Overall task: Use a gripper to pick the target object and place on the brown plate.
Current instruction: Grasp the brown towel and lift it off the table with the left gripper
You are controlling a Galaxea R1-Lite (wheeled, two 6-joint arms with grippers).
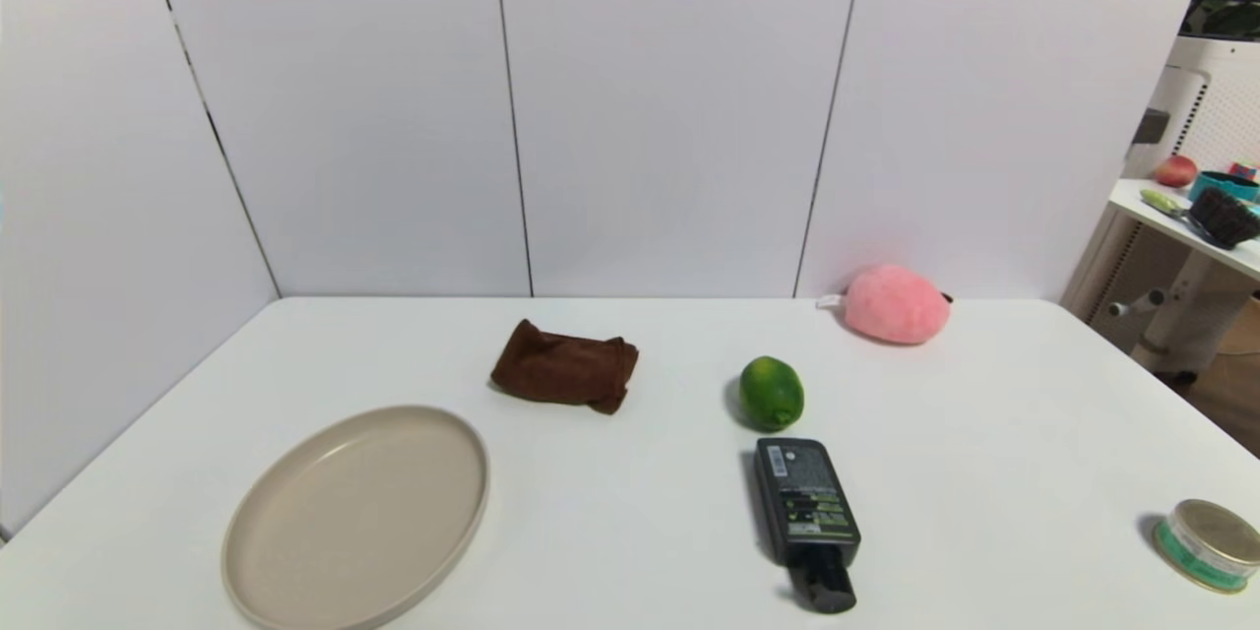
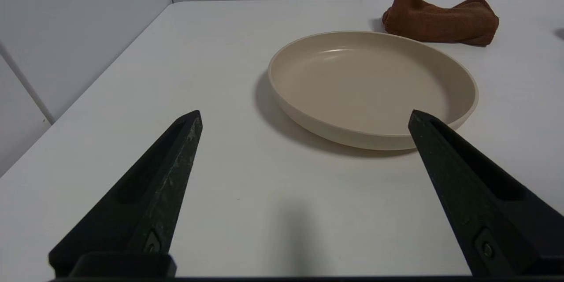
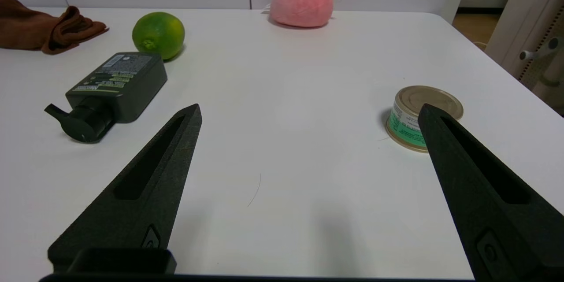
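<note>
The dark brown cloth [image 1: 565,369] lies bunched on the white table, just behind the beige plate [image 1: 356,515] at the front left. The plate is empty. Neither arm shows in the head view. In the left wrist view my left gripper [image 2: 305,114] is open and empty, well above the table in front of the plate [image 2: 372,83], with the cloth [image 2: 440,21] beyond it. In the right wrist view my right gripper [image 3: 309,111] is open and empty over bare table, with the cloth [image 3: 44,28] far off.
A green lime [image 1: 771,392] and a black bottle [image 1: 807,516] lie mid-table. A pink plush ball [image 1: 894,304] sits at the back wall. A gold-lidded tin [image 1: 1208,543] stands at the front right. White panels wall the back and left.
</note>
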